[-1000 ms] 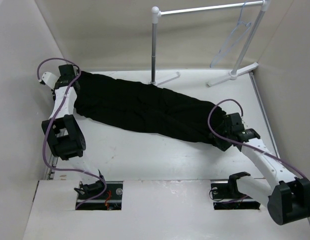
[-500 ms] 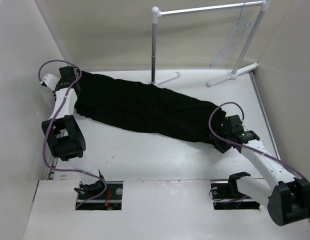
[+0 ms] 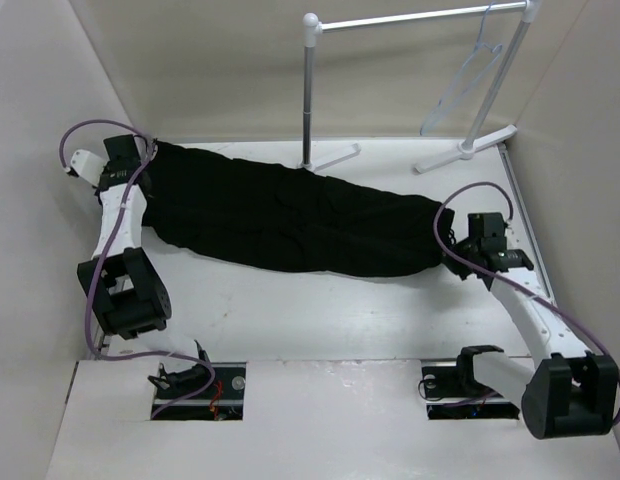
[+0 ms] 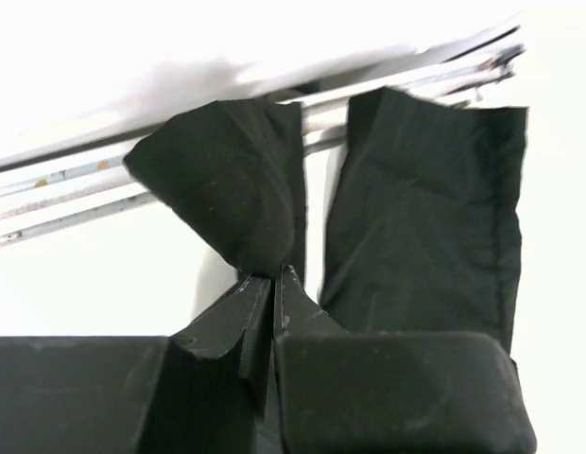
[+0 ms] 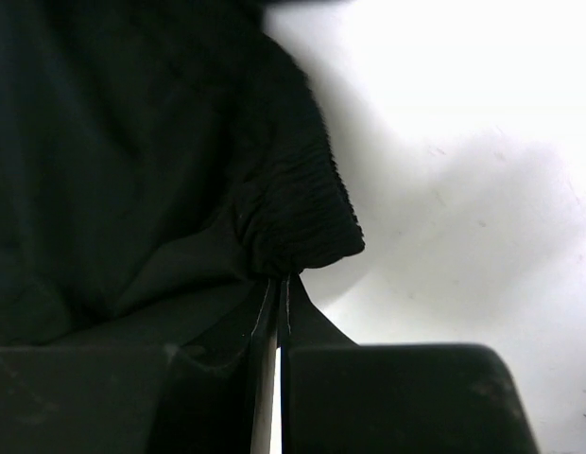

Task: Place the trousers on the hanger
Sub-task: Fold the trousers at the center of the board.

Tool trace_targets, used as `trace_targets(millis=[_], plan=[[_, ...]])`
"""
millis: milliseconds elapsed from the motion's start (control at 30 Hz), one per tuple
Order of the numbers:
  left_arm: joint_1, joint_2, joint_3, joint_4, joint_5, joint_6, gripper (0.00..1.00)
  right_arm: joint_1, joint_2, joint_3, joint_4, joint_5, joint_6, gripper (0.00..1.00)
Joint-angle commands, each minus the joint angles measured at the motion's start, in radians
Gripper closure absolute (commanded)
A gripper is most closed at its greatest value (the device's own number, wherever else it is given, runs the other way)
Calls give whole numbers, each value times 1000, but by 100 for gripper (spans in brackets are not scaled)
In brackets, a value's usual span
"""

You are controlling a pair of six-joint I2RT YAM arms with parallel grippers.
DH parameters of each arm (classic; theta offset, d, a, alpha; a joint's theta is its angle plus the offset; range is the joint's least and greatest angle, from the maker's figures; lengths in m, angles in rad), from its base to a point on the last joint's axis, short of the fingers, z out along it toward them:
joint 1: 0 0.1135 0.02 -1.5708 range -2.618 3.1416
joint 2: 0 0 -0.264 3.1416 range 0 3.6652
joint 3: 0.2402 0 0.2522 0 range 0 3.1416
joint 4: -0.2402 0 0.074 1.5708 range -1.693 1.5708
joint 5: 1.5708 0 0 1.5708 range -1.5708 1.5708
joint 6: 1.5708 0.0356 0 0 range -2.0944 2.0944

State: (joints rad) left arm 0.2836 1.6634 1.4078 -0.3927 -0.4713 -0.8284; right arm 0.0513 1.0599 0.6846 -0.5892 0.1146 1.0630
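Observation:
The black trousers [image 3: 290, 215] lie stretched across the table from far left to right. My left gripper [image 3: 148, 152] is at their far-left end, shut on a fold of leg cloth [image 4: 227, 199]; its tips meet at the fold [image 4: 272, 276]. At the right end, my right gripper [image 3: 452, 262] is shut on the ribbed waistband [image 5: 302, 218], which bunches just past the closed tips [image 5: 282, 278]. The pale thin hanger [image 3: 468, 75] hangs from the rail at the back right, away from both grippers.
A white rail stand [image 3: 310, 90] rises behind the trousers, with its post at centre back and feet [image 3: 470, 150] on the table at right. Walls close in the table on the left, back and right. Metal strips [image 4: 66, 184] run along the table edge near the left gripper.
The right gripper has moved slightly right and shut on the waistband. The left gripper, still shut on the cloth, has shifted slightly left.

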Motion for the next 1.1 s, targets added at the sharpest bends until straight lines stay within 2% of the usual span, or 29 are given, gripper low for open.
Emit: trace_targets(millis=[0, 133, 233, 467, 600, 700, 800, 900, 967, 1067], plan=[[-2, -73, 39, 9, -7, -5, 99, -32, -37, 113, 12, 39, -72, 94], [-37, -33, 153, -3, -15, -3, 99, -83, 29, 200, 31, 33, -100, 94], [-54, 60, 290, -12, -24, 5, 99, -127, 129, 279, 83, 25, -123, 94], [-85, 447, 777, -92, -35, 38, 99, -216, 428, 501, 161, -18, -146, 94], [-94, 657, 980, -106, -13, 49, 95, -218, 644, 674, 164, -15, -143, 91], [-102, 751, 1034, -45, 2, 49, 82, -215, 796, 809, 155, -6, -129, 83], [-102, 777, 1051, 55, 42, 60, 62, -201, 864, 883, 155, 26, -106, 61], [-96, 760, 1070, 90, 86, 61, 53, -173, 858, 898, 160, 53, -103, 47], [-87, 704, 1021, 95, 109, 58, 49, -150, 818, 873, 160, 48, -116, 43], [-71, 543, 794, 107, 111, 51, 47, -121, 688, 749, 190, 60, -176, 36]])
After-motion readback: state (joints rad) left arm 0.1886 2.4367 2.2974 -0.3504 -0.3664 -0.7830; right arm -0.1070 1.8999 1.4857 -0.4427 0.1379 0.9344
